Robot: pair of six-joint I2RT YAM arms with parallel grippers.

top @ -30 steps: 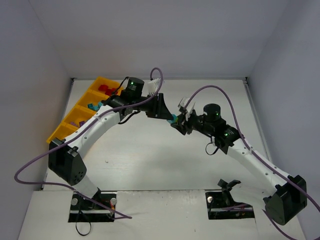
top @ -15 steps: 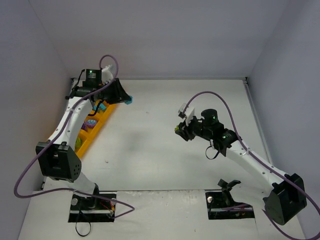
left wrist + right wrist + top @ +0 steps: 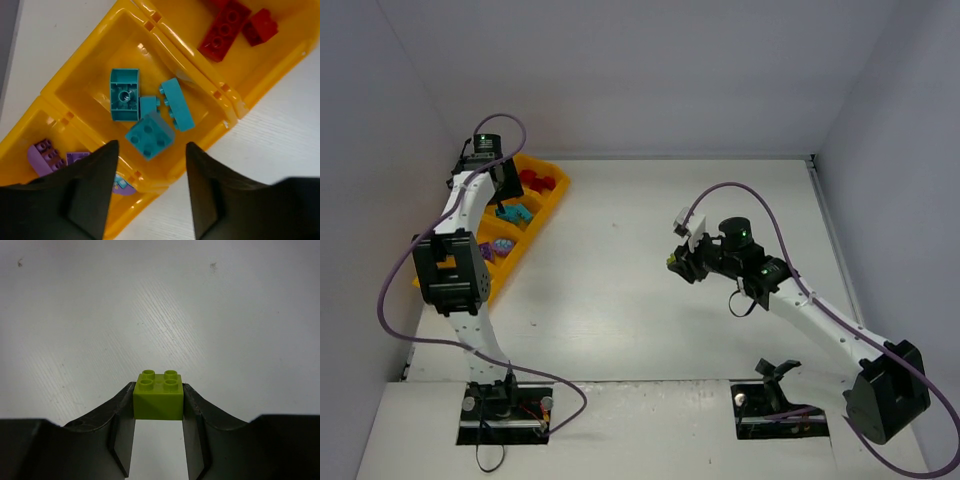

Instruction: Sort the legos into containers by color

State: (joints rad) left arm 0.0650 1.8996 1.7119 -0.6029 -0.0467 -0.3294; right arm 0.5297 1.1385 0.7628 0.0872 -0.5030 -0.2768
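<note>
The orange-yellow tray lies at the far left, and its dividing walls show in the left wrist view. My left gripper is open and empty above the compartment with several teal legos. It is over the tray in the top view. Red legos lie in the far compartment, purple ones in the one nearer me. My right gripper is shut on a lime green lego, held above the table right of centre.
The left arm's links cover the tray's near end. A purple cable loops over the right arm. White walls enclose the table on three sides.
My left gripper carried a teal lego from the table's middle to the tray and now stands open over the teal compartment. My right gripper drew back slightly, still holding the lime lego.
</note>
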